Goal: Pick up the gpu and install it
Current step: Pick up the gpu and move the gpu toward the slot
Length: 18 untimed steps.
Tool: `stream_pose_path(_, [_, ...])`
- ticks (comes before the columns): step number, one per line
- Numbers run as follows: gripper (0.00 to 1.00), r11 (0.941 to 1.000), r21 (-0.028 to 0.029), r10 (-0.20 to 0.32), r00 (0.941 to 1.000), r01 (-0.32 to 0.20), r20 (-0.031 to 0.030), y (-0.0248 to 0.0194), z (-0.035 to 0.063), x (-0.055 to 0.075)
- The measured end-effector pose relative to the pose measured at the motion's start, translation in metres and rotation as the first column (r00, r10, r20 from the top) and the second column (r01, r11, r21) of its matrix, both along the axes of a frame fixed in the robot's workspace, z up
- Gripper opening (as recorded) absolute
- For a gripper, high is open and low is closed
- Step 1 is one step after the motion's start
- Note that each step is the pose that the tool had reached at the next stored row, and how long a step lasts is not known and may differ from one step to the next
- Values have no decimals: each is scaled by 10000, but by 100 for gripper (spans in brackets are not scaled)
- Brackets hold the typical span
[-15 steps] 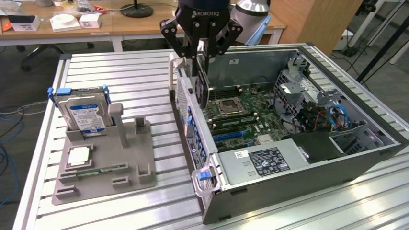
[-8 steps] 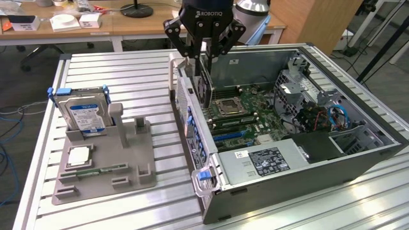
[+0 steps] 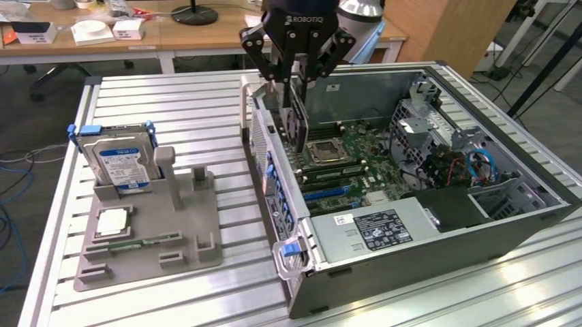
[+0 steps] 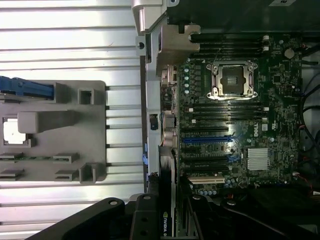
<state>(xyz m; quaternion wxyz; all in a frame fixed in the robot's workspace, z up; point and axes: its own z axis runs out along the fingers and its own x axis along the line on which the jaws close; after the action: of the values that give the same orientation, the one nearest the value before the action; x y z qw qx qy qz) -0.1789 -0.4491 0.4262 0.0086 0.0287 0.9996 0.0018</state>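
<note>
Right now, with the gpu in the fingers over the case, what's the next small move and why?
Probably slide sideways toward the blue slot before lowering: the fingers hold the gpu upright over the rear wall's edge, not over that slot.

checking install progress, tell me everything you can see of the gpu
The gpu is a thin, flat, dark card, standing on edge and gripped at its top by the gripper. It hangs above the open computer case, over the edge of its rear wall, near the expansion slots. The wrist view shows it edge-on, with a small green logo. It is not touching a slot yet.
</note>
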Motion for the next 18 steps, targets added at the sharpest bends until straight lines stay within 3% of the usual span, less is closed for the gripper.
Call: stream_pose_path(18, [26,10000,0,1,10000,-1,-1,0,0,58])
